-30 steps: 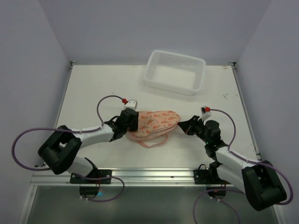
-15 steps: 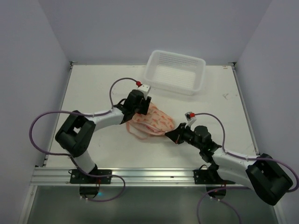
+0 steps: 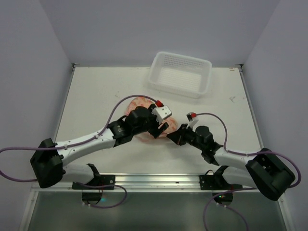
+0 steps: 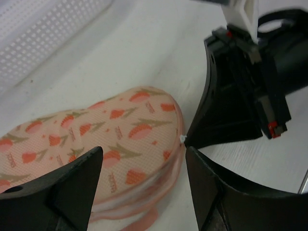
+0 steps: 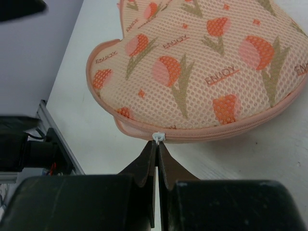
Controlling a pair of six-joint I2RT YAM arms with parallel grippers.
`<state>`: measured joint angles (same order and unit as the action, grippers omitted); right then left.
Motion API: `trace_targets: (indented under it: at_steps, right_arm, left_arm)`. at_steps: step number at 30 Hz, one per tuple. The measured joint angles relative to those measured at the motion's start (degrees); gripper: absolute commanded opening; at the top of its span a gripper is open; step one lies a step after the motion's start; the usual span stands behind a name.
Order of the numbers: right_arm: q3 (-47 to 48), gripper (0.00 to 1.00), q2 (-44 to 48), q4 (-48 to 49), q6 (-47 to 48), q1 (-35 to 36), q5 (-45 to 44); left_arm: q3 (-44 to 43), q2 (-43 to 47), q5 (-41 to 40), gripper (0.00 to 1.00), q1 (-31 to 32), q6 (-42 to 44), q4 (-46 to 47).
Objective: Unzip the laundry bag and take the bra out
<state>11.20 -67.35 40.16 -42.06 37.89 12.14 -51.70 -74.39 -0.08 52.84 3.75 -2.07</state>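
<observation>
While the laundry bag (image 5: 202,67) lies flat on the white surface (image 3: 96,96) near the middle, between the two arms, its small white zipper pull (image 5: 158,136) is gripped by the right pincer (image 5: 157,147), whose two dark fingers are pressed together with the pull nipped at their very tips. The pull is seen at the bag's pink-edged rim, on the side facing the right arm, and the zipper edging beside it appears drawn together. The bag's peach mesh, printed with red-orange tulips and the word ENJOY, is shown uppermost in the right wrist view. The left pincer (image 4: 143,153) is held spread wide above one rounded lobe of the bag, with one finger (image 4: 72,192) over the patterned fabric and the other out past the rim, over bare surface; whether the fabric is touched by either finger cannot be told. The two pincers are brought close together at this end of the bag, the right one's tips being seen just beyond the left one's gap. A white plastic lattice basket (image 3: 174,90) is set at the far side of the surface, well apart from the bag.
</observation>
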Motion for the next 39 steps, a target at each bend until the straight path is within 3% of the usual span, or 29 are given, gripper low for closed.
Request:
trace_targets:
  at_steps: [13,23,34,37,38,39]
  right_arm:
    - [1.6,0.00,1.3,0.0,-0.3,0.7,0.5]
    - [2.0,0.00,6.0,-2.1,-0.1,0.7,0.8]
    - [2.0,0.00,4.9,-2.8,0.1,0.7,2.3]
    - [2.0,0.00,4.0,-2.4,0.1,1.0,2.6]
    - [2.0,0.00,3.7,-2.3,0.1,1.0,2.8]
    - [2.0,0.00,3.6,-2.2,0.1,1.0,2.9]
  left_arm:
    - [6.0,-2.6,-9.2,0.79,11.2,17.9,-1.3]
    - [7.6,-4.9,-13.3,0.80,11.8,23.1,5.3]
    - [9.5,-8.2,-15.3,0.79,11.8,25.5,11.9]
    - [10.0,-8.3,-15.3,0.67,11.8,25.9,12.4]
    - [10.2,-8.3,-15.2,0.50,11.8,25.9,12.6]
    - [10.4,-8.3,-15.1,0.40,11.8,25.8,12.7]
